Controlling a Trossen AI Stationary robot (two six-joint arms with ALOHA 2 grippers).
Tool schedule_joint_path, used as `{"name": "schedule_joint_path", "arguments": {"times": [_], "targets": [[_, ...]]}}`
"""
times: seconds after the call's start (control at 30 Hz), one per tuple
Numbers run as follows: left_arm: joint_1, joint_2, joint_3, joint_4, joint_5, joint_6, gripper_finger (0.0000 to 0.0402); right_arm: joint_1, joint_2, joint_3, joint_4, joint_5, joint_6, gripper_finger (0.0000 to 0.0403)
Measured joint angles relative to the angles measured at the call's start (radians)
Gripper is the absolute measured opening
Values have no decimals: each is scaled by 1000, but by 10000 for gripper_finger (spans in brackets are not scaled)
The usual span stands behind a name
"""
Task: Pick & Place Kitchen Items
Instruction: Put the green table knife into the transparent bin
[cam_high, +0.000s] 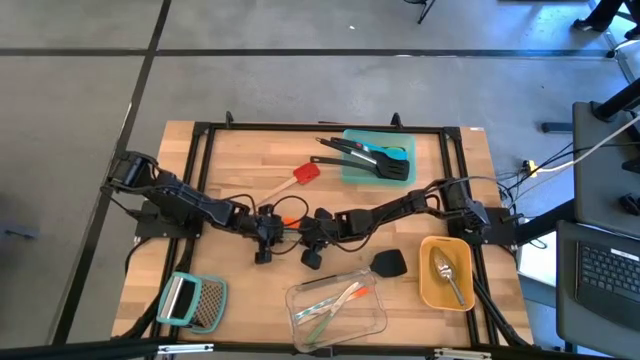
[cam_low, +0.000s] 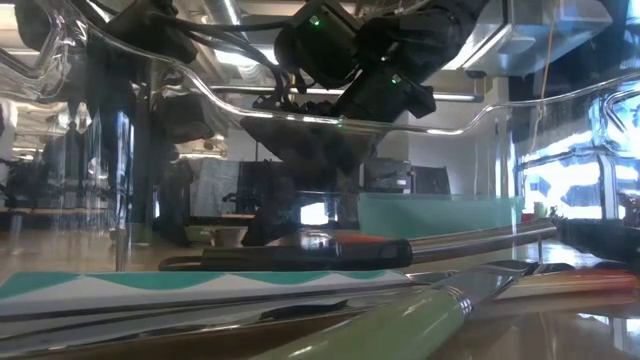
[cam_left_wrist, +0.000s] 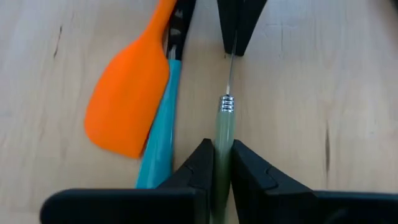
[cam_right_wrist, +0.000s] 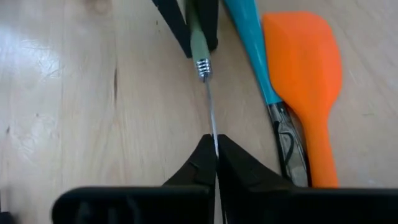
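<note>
A slim tool with a pale green handle (cam_left_wrist: 224, 127), a ribbed steel collar (cam_left_wrist: 227, 104) and a thin steel shaft (cam_right_wrist: 210, 106) spans the gap between my two grippers at the table's middle. My left gripper (cam_left_wrist: 216, 163) is shut on the handle. My right gripper (cam_right_wrist: 215, 155) is shut on the shaft. In the high view they face each other, my left gripper (cam_high: 268, 224) and my right gripper (cam_high: 314, 226). An orange spatula (cam_left_wrist: 127, 99) and a teal tool (cam_left_wrist: 158, 130) lie flat on the wood right beside them. My left gripper pinches the green handle (cam_left_wrist: 222, 140) between its two fingers, a little short of the steel collar. It comes slanting down from the table's left, along the tool's length. Whether the tool rests on the wood cannot be told. My right gripper pinches the thin steel shaft (cam_right_wrist: 212, 138) between its two fingertips, some way from the collar. It comes slanting down from the table's right, along the tool. The shaft runs straight on toward the left fingers (cam_right_wrist: 177, 25).
At the far side a teal container (cam_high: 378, 160) holds black slotted spatulas, with a red spatula (cam_high: 292, 181) left of it. Near right are a yellow container (cam_high: 446, 272) with a spoon, a black spatula (cam_high: 388, 263) and a clear container (cam_high: 335, 308). A grater (cam_high: 195, 300) lies near left.
</note>
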Motion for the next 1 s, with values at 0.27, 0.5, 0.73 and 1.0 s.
{"name": "schedule_joint_path", "arguments": {"times": [0.27,0.5,0.73,1.0], "targets": [[-3,0,0,6,21,-42,27,1,-21,12,-12,5,12,111],[-3,-1,8,-1,26,-71,27,2,-53,129,-244,-20,10,232],[-5,-45,44,-56,35,-105,27,-2,-101,361,-682,19,-155,265],[-7,-123,94,-156,79,-125,27,-16,-112,595,-979,127,-214,265]]}}
